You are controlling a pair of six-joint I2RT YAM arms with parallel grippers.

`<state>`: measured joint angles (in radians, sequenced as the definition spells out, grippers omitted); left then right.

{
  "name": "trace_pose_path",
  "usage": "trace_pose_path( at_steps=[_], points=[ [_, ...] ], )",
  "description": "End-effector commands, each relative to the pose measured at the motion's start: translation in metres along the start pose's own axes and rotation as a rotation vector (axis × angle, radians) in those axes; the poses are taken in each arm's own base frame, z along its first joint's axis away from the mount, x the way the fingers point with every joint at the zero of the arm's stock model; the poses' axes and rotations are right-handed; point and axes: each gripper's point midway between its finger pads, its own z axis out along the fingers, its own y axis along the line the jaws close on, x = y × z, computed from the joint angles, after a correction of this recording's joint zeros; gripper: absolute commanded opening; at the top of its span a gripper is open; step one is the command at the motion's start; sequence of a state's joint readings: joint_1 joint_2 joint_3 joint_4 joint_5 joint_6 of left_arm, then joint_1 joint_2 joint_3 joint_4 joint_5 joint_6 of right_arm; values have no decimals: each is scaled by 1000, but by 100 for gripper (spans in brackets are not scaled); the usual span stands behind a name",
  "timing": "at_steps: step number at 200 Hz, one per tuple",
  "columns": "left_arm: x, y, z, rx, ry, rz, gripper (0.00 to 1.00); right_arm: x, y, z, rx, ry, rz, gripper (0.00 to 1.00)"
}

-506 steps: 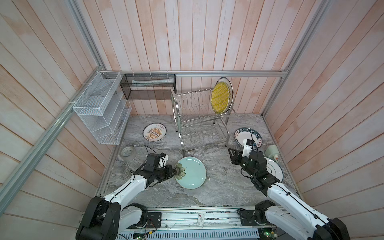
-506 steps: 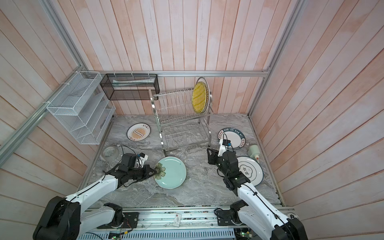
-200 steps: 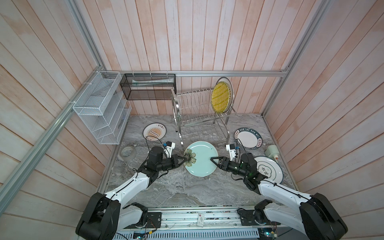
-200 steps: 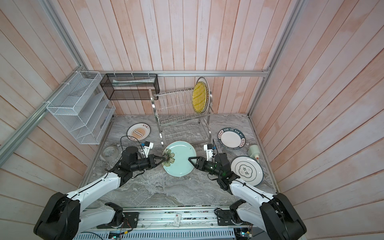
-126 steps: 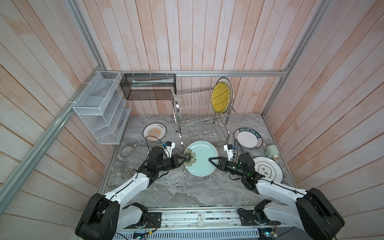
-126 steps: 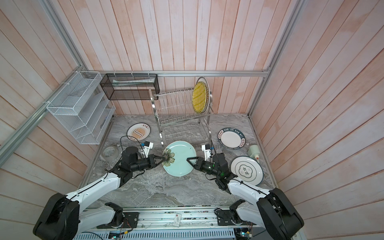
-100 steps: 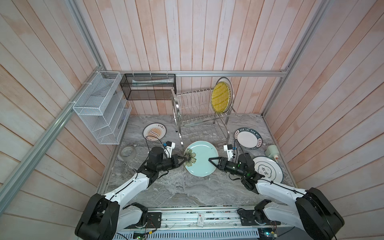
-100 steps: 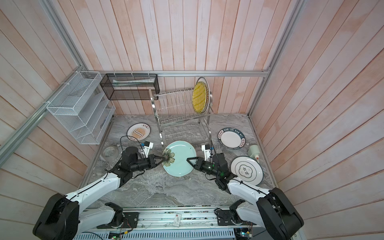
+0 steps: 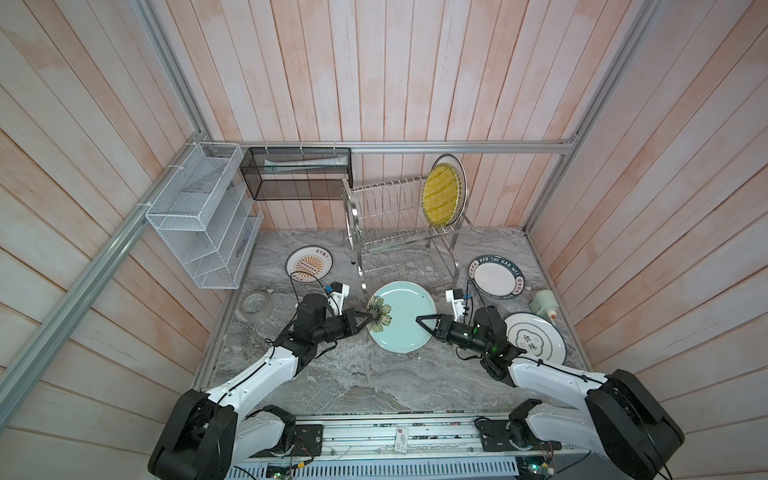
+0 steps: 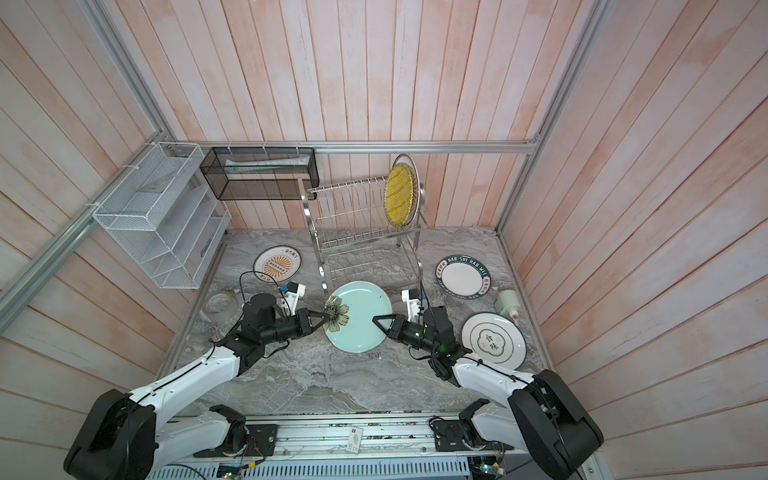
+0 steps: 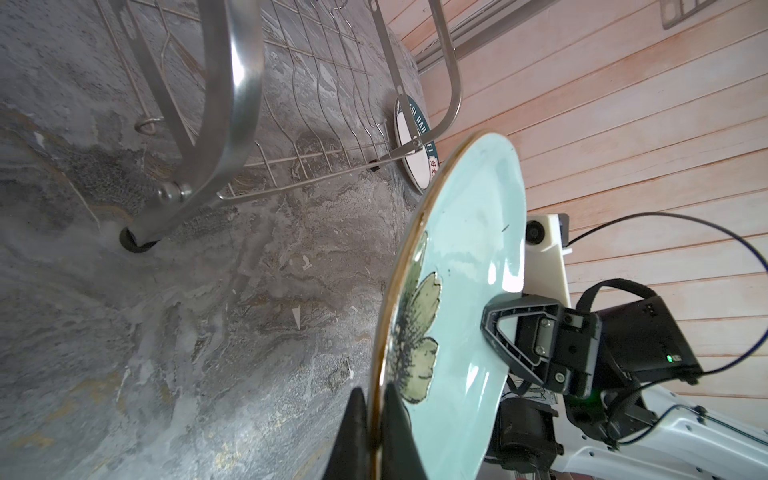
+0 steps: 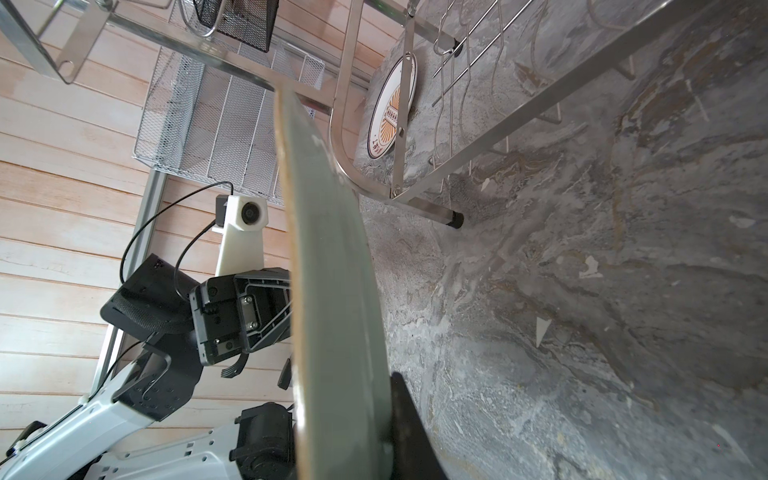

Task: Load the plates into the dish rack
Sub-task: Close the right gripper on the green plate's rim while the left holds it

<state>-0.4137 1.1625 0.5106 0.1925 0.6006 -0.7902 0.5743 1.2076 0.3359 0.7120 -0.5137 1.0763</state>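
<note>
The pale green plate (image 9: 405,328) with a dark flower hangs tilted above the table, in front of the dish rack (image 9: 399,232). My left gripper (image 9: 368,322) is shut on its flower-side rim (image 11: 376,399). Opposite, my right gripper (image 9: 419,320) is shut on the other rim, one finger (image 12: 401,399) pressed to the underside. A yellow woven-look plate (image 9: 441,198) stands upright in the rack's upper tier. Flat on the table lie a sunburst plate (image 9: 309,264), a lettered green-rim plate (image 9: 496,276) and a cloud-outline plate (image 9: 534,338).
A grey tape roll (image 9: 255,302) lies at the left of the table. A white mesh organizer (image 9: 203,216) and a black mesh basket (image 9: 297,174) hang on the walls. A small pale green bottle (image 9: 544,302) lies at the right edge.
My left gripper lifted the green plate off the table toward the rack. My right arm swung in from the right and its jaws closed on the plate's free rim.
</note>
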Motion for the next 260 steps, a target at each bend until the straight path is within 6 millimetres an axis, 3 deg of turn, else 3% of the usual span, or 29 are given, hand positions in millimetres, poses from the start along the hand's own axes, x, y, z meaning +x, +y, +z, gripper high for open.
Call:
trace_pose_path(
  at_steps=[1,69,115,184,223,260],
  points=[
    [-13,-40,-6,120,-37,109,0,-7,30,4,-95,-11,-35,2],
    [-15,-37,-7,87,-47,103,0,-11,29,-2,-67,-40,-51,0],
    [-16,-35,-10,68,-61,100,20,-17,29,-10,-59,-93,-48,0],
    [-17,-40,-14,77,-66,115,70,-29,26,-27,-29,-169,-64,0],
    [-17,-43,-14,87,-61,128,75,-35,27,-37,-25,-194,-79,0],
    [-17,-47,-17,95,-64,149,76,-51,43,-49,-25,-213,-165,0]
  ],
)
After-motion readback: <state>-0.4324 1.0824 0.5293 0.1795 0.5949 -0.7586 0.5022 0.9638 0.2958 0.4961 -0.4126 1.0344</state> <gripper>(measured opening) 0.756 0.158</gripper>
